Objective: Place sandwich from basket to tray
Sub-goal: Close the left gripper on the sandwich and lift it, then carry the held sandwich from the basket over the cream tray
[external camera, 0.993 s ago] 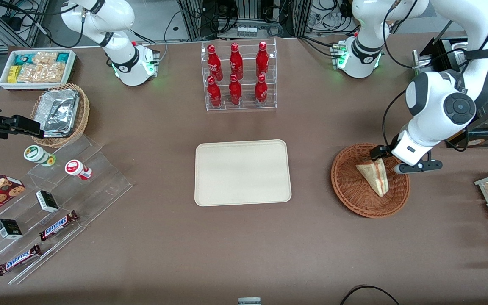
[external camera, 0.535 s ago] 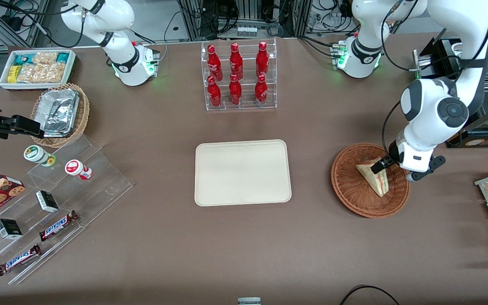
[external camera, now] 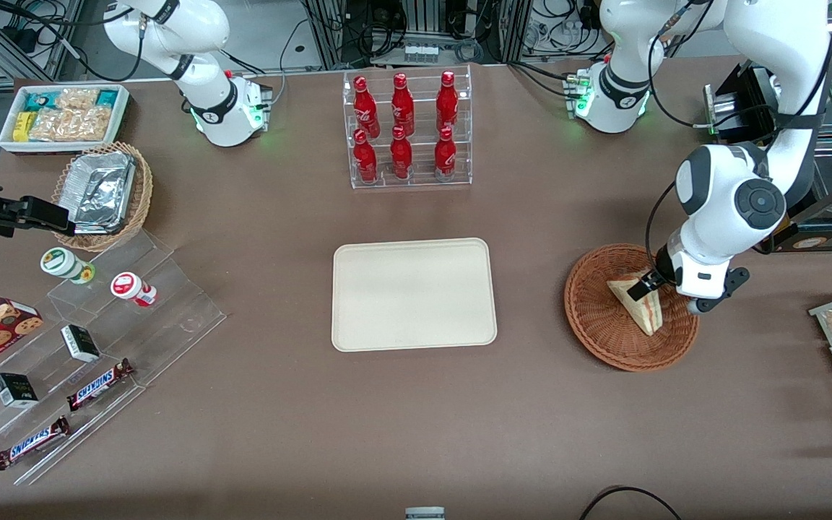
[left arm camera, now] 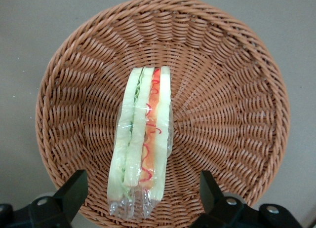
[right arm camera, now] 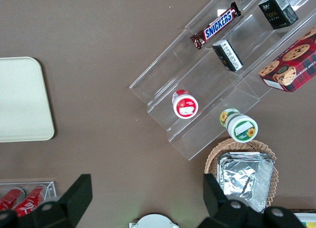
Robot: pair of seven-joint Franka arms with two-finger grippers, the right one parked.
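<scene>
Wrist view: gripper (left arm camera: 140, 201) open, straddling sandwich (left arm camera: 140, 144) in basket (left arm camera: 237, 90).

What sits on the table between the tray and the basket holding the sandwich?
Only bare brown table separates tray from basket in the front view; the open gripper hangs above the sandwich.

Basket (left arm camera: 237, 90) rough woven wicker; sandwich (left arm camera: 140, 139) in glossy clear plastic wrap; tray (external camera: 414, 294) smooth matt; surface (external camera: 416, 419) matt brown.

"SNICKERS" on two chocolate bars (external camera: 100, 383) (external camera: 32, 443); "CHIP SHORTBREAD" partly legible on cookie box (right arm camera: 290, 65)
</scene>
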